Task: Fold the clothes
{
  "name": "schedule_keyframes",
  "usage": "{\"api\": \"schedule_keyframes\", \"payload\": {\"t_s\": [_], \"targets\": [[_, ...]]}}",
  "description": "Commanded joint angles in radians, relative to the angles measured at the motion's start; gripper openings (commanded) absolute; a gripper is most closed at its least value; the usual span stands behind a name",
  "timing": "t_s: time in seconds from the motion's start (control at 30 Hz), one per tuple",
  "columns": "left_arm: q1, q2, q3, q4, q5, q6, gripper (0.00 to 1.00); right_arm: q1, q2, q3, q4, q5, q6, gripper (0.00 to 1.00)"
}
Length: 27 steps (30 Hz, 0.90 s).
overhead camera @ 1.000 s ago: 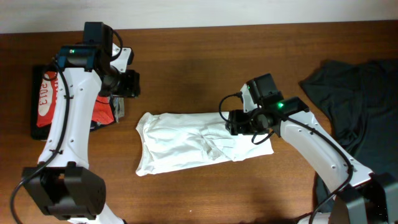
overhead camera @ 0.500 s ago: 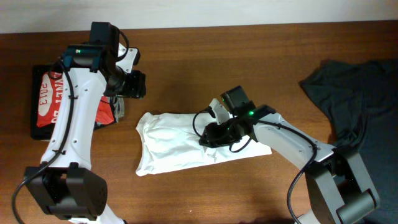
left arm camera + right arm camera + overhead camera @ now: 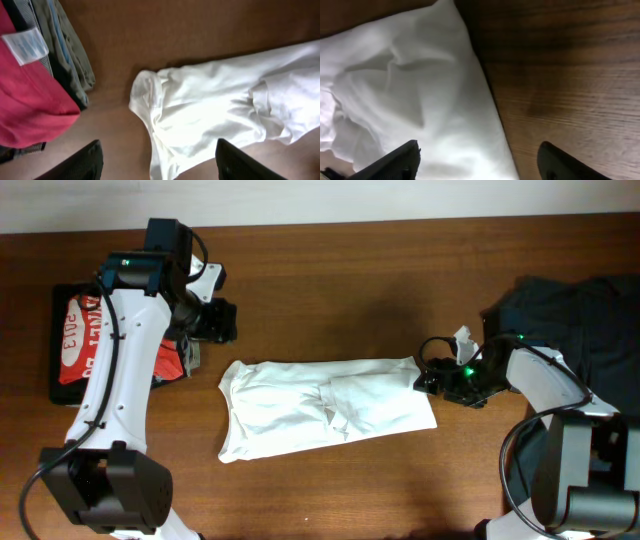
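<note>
The white T-shirt (image 3: 330,405) lies on the table as a long, wrinkled strip running left to right. My left gripper (image 3: 220,320) is open and empty, hovering above the table just beyond the shirt's left end. The left wrist view shows that end (image 3: 200,105) between the open fingers (image 3: 160,167). My right gripper (image 3: 432,378) is open and empty at the shirt's right edge. The right wrist view shows the fingers (image 3: 485,167) straddling that edge of the white cloth (image 3: 410,95).
A red shirt with white lettering (image 3: 75,330) lies on folded dark and olive garments (image 3: 70,50) on a black tray at the left. A heap of dark grey garments (image 3: 580,330) lies at the right. Bare wood surrounds the shirt.
My right gripper swept left to the shirt's middle, then drew back to its right edge. The right half of the shirt now lies flatter. The left arm has barely moved.
</note>
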Motion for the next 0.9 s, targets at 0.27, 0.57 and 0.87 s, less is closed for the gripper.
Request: {"api": "schedule_keyframes", "payload": {"t_s": [0.27,0.57,0.87], "targets": [[0.002,-0.026,-0.669,0.302,0.137,0.008,0.8,-0.053,-0.249,0.002,-0.05,-0.257,-0.03,0.8],[0.002,-0.022,-0.943,0.676,0.265,-0.023,0.24,-0.015,-0.268,0.002,-0.053,-0.257,-0.029,0.79],[0.071,-0.165,-0.661,0.297,0.045,-0.023,0.0,-0.016,-0.268,0.002,-0.06,-0.257,-0.029,0.79]]}}
